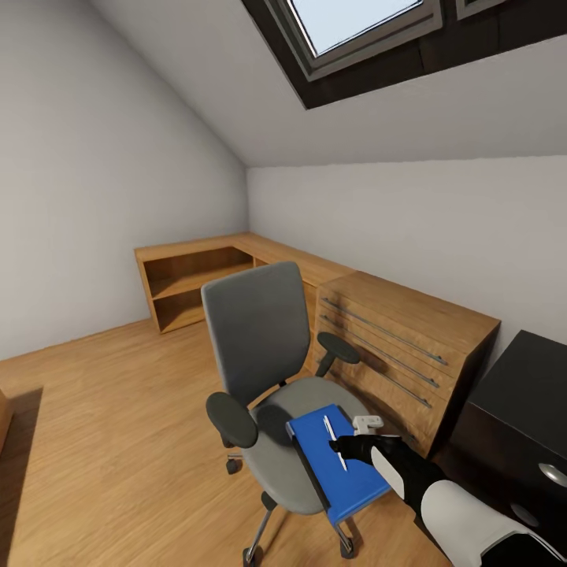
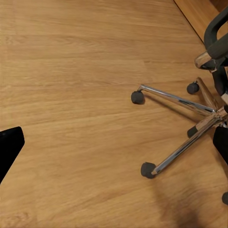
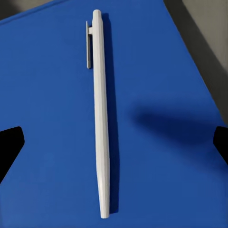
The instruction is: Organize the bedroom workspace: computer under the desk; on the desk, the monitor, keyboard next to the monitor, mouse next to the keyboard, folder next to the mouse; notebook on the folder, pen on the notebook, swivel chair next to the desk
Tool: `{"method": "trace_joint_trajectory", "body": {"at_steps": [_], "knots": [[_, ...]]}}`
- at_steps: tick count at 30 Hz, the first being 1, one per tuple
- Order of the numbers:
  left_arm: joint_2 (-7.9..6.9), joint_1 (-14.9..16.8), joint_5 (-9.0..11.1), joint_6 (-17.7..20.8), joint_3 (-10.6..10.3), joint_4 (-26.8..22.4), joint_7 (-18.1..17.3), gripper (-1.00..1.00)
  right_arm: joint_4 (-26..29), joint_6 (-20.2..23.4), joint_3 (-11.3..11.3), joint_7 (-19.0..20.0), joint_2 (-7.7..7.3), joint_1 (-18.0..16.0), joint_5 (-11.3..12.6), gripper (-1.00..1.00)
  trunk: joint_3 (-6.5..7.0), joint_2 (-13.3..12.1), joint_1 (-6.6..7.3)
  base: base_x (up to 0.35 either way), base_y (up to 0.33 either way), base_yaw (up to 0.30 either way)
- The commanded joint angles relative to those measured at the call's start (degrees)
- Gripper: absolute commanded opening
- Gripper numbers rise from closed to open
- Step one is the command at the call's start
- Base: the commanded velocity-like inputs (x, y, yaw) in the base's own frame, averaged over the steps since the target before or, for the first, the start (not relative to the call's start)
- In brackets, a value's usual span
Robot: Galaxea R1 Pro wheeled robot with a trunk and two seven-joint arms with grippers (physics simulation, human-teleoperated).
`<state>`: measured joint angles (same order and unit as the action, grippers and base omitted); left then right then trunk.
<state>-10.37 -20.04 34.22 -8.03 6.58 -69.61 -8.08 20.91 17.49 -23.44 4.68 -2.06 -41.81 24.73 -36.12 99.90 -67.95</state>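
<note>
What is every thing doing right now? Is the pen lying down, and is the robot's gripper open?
Pen: lying flat on the blue folder.
Blue folder: flat on the swivel chair's seat.
Swivel chair: upright.
Right gripper: open, above the pen.
Window: shut.

Bright skylight (image 1: 354, 24) daylight — soft shadows; crisp renders, wide-angle edge stretch.

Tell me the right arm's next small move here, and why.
Probably lower the right tool straight down and close on the pen. The wrist view shows the pen lying flat on the blue folder, centred between the open fingertips and not yet touched. The folder sits on the chair seat.
</note>
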Motion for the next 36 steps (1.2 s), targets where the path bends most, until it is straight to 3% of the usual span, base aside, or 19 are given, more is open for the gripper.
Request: {"method": "trace_joint_trajectory", "body": {"at_steps": [1,16,36], "knots": [[-0.01,0.00,0.59,-0.02,0.02,0.00,-0.36,1.00,0.10,0.26,-0.20,0.03,-0.05,-0.02,0.09,1.00,-0.04,0.02,0.00,0.000,0.000,0.000],[-0.05,0.00,0.58,-0.30,0.02,1.17,-0.44,1.00,0.44,0.10,-0.44,-4.24,0.86,-0.01,-0.03,1.00,-0.04,0.02,0.00,0.000,0.000,0.000],[-0.18,0.00,0.50,-0.24,0.02,1.62,-0.45,1.00,0.45,0.09,-0.35,-4.44,0.91,-0.02,-0.04,1.00,-0.04,0.02,0.00,0.031,0.028,0.000]]}}
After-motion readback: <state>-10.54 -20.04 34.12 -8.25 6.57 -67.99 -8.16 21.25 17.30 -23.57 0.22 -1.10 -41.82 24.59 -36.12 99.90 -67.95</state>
